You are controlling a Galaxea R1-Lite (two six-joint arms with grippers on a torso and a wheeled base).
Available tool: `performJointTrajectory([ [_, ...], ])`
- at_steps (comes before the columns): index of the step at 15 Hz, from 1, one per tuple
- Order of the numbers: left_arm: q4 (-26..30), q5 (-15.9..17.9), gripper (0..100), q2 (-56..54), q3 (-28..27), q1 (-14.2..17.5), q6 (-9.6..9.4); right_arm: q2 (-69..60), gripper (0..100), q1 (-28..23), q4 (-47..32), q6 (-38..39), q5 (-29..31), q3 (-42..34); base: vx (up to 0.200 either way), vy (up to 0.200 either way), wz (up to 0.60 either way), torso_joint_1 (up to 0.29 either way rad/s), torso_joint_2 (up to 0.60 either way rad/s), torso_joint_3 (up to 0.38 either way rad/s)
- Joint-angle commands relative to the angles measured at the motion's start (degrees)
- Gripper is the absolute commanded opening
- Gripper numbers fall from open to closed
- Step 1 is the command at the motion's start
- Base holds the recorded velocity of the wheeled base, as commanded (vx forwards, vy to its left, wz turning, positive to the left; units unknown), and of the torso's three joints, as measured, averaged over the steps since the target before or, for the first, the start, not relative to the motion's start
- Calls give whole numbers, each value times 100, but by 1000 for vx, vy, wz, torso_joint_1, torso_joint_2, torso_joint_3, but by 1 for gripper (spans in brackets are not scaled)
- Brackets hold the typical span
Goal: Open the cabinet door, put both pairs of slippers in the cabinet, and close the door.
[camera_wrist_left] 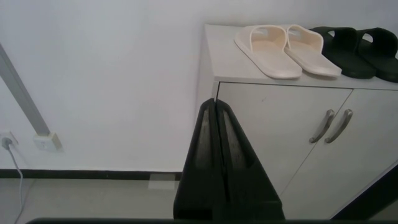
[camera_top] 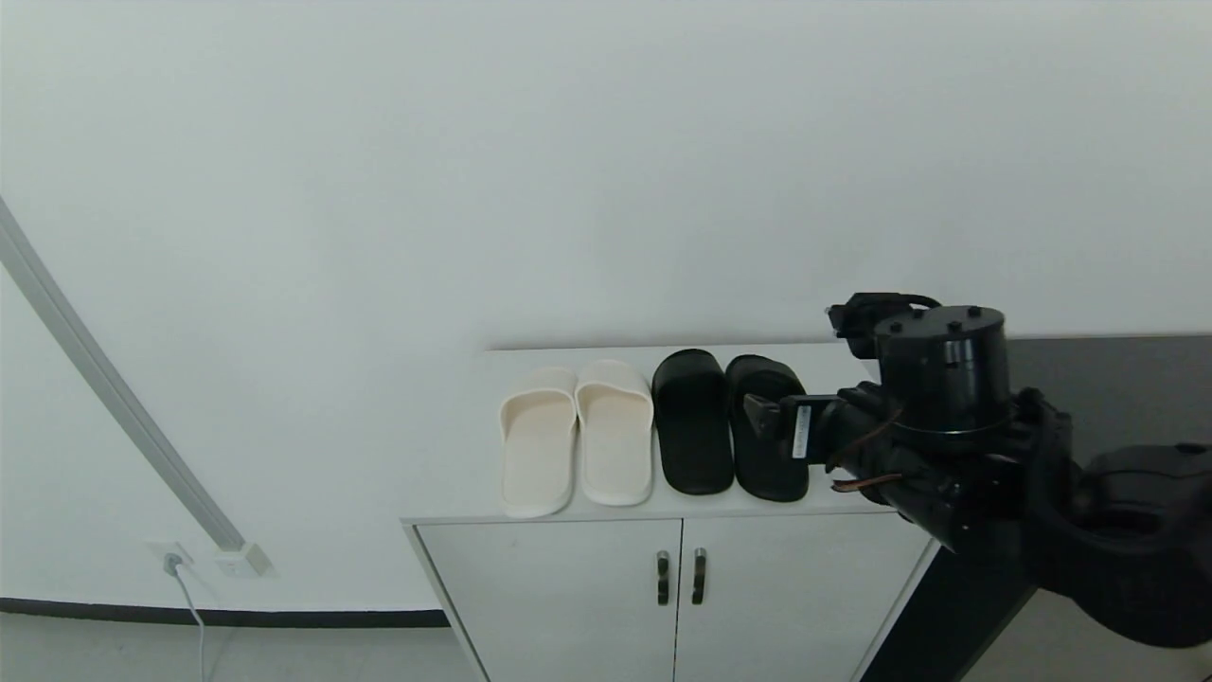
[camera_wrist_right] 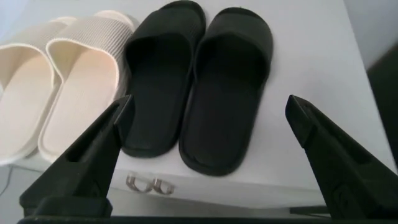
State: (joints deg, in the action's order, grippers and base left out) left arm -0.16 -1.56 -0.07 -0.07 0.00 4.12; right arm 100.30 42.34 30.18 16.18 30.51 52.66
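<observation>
A white cabinet [camera_top: 568,606] stands against the wall with both doors closed and two silver handles [camera_top: 680,576] at the middle. On its top lie a cream pair of slippers [camera_top: 578,440] and, to their right, a black pair [camera_top: 729,426]. My right gripper [camera_wrist_right: 208,115] hovers open just above the front of the black slippers [camera_wrist_right: 199,81], one finger on each side of the pair; in the head view it [camera_top: 765,417] sits over the rightmost black slipper. My left gripper [camera_wrist_left: 216,106] is shut on nothing, low and left of the cabinet [camera_wrist_left: 267,124], apart from the handles [camera_wrist_left: 333,124].
A wall socket with a cable [camera_top: 170,561] sits low on the left wall, below a slanted grey strip [camera_top: 104,379]. A dark panel [camera_top: 1117,369] adjoins the cabinet's right side. Open floor [camera_wrist_left: 93,199] lies left of the cabinet.
</observation>
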Motion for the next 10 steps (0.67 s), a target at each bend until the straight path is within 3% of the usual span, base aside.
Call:
performJointTrajectory([
  [1, -2, -2, 0, 7, 7, 0, 1, 666, 100, 46, 31, -1, 60, 455, 0, 0, 0, 0, 0, 0],
  [10, -2, -2, 0, 7, -1, 0, 1, 2309, 100, -217, 365, -18, 297, 1686, 0, 0, 0, 0, 0, 0],
])
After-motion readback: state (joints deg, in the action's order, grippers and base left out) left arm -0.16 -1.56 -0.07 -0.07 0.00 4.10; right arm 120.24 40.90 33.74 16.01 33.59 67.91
